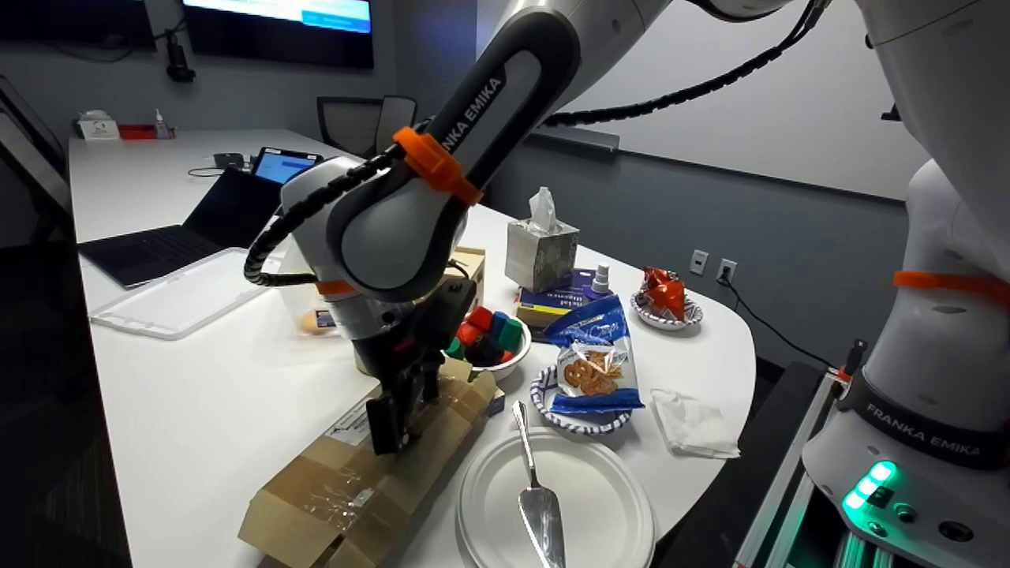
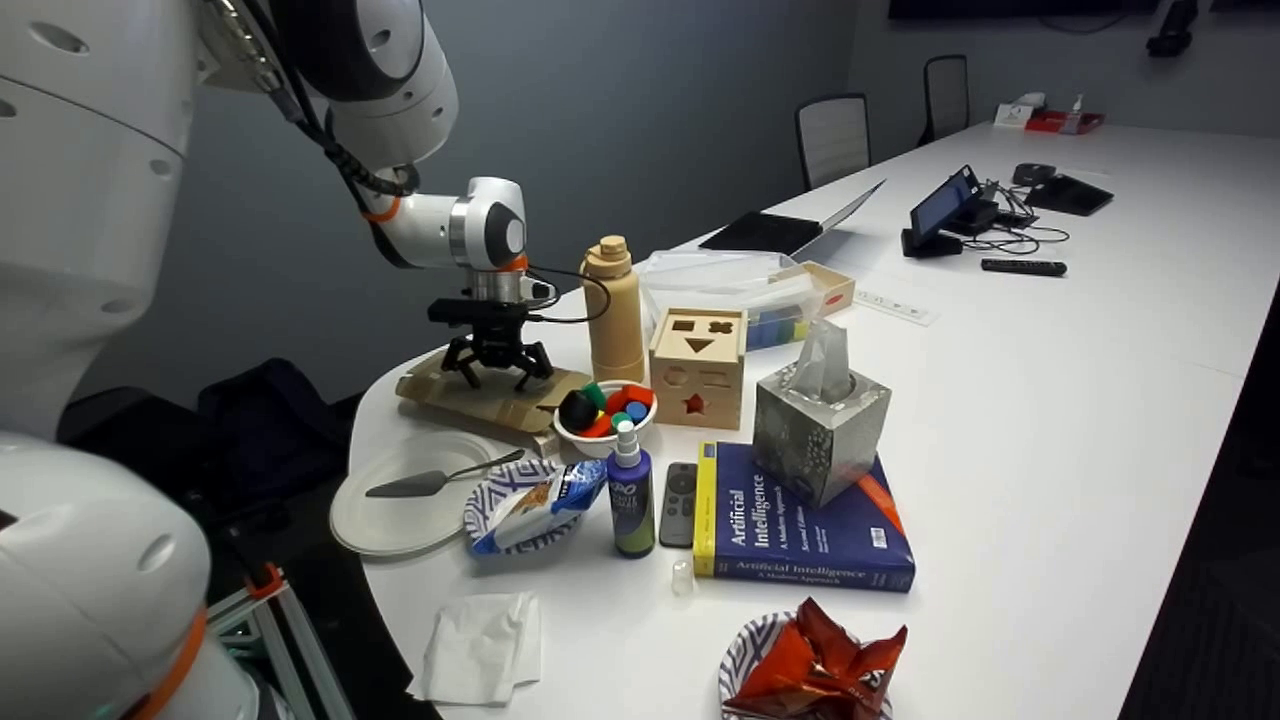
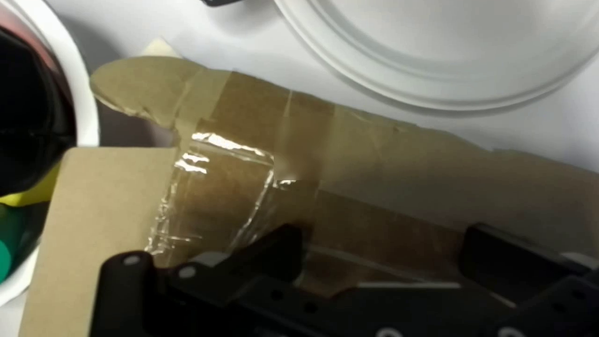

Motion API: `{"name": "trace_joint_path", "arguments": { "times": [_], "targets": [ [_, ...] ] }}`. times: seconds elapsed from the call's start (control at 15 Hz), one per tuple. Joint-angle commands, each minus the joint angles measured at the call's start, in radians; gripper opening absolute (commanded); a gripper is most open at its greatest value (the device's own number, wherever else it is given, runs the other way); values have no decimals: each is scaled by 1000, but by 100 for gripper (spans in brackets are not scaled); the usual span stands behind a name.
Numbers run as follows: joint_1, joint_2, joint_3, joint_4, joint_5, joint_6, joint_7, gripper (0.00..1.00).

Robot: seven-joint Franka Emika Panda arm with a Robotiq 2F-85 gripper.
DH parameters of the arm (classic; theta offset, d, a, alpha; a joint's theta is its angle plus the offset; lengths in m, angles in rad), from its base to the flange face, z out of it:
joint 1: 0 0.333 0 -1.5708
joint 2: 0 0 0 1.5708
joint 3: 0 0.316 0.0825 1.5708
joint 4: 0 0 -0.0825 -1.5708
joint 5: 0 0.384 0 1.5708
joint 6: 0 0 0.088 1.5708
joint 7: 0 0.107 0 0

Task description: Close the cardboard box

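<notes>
Cardboard box (image 1: 367,477) looks mostly closed beneath your end effector (image 3: 381,238) (spread wide), but the flap (image 3: 138,84) at ten o'clock in the wrist view probably needs tucking.

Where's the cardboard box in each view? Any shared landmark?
In an exterior view: cardboard box low, left of centre, white plate right.
In an exterior view: cardboard box centre-left, white plate below it.
Wrist view: cardboard box across the middle, white plate above.
Shared landmark: white plate.
</notes>
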Motion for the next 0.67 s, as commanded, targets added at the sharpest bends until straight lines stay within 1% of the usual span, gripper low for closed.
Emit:
{"name": "trace_joint_path", "arguments": {
  "times": [0.0,0.27,0.6],
  "targets": [
    [3,-1,-30,-48,-43,60,47,100],
    [17,-69,-40,-72,-74,30,93,100],
    [50,-176,-40,-108,-199,-9,125,100]
  ]
}}
